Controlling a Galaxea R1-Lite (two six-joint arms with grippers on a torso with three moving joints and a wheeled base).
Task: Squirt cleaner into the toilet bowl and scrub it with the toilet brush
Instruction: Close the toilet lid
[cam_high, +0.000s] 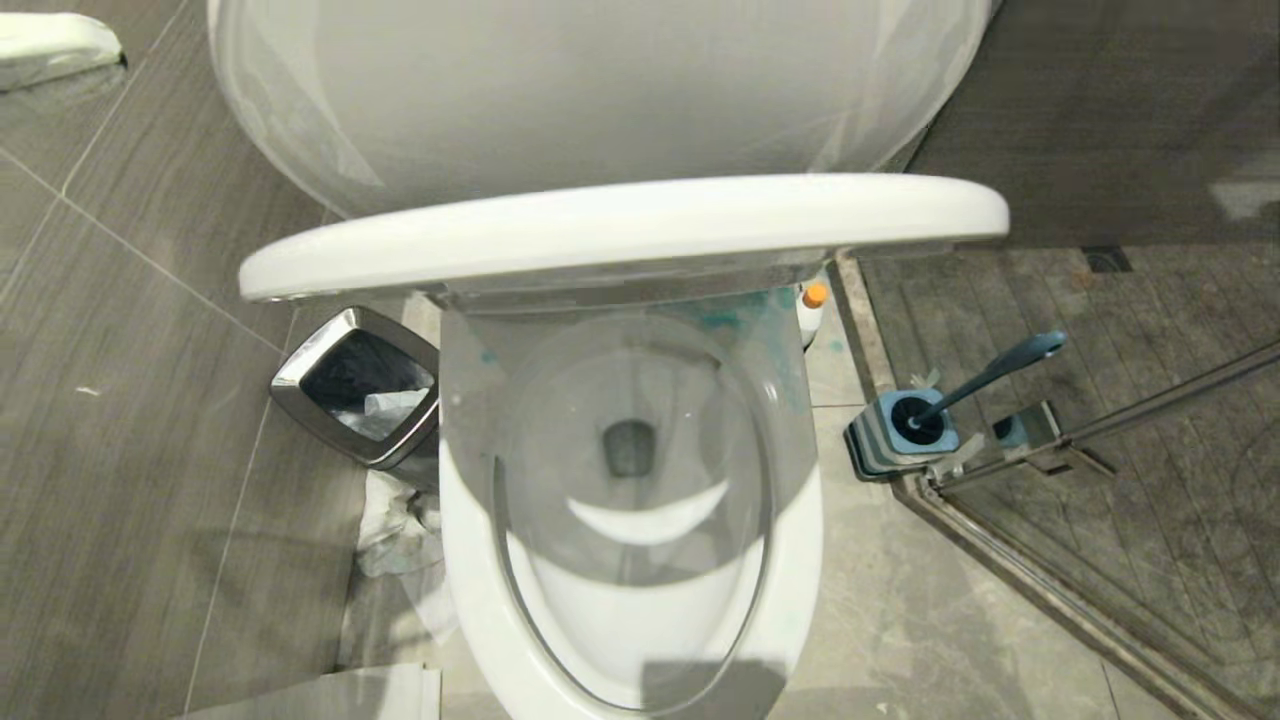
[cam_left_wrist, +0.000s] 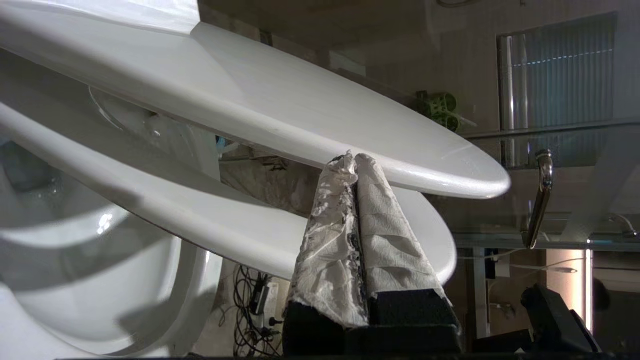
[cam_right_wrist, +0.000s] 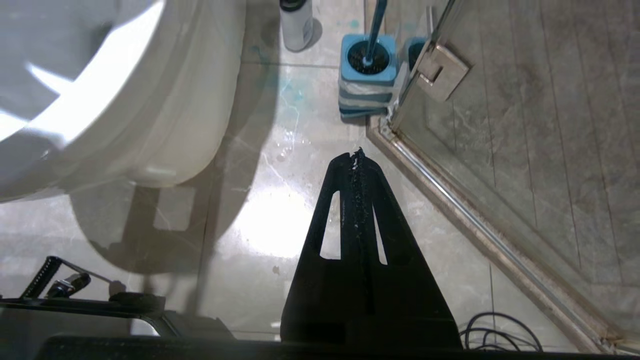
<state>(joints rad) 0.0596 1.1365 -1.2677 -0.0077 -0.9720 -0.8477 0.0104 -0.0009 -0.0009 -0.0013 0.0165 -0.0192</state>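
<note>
My left gripper (cam_left_wrist: 354, 159) is closed on nothing, tips pressed together and wrapped in white tissue, held off to the left, clear of the seat (cam_high: 620, 235), which hangs half raised over the bowl (cam_high: 630, 470). My right gripper (cam_right_wrist: 356, 154) is closed and empty too, parked over the floor (cam_right_wrist: 270, 220) beside the bowl.

Risks, as I judge them: the seat hangs half raised with no gripper on it, so it can fall and slam onto the bowl (cam_left_wrist: 210, 215). The tissue looks slick against glossy plastic, which makes a slip likelier if I touch the seat. If the lid drops, it blocks the bowl for both squirting and scrubbing.

Task things, head view clock: cleaner (cam_high: 812, 305) at 2 o'clock of the bowl, mostly hidden behind the seat rim, only the orange cap and a bit of white showing. Brush (cam_high: 985, 375) at 3 o'clock, standing tilted in its holder (cam_high: 900, 430), well apart from both grippers. Turquoise smears show inside the bowl's far rim at 1 o'clock.

Room: bin (cam_high: 360, 400) at 9 o'clock just beside the bowl, crumpled paper below it. Grey tile, wet-looking patches and blue stains near the holder, glass shower door (cam_right_wrist: 500, 150) and its threshold close to the holder, so reach there is tight.
</note>
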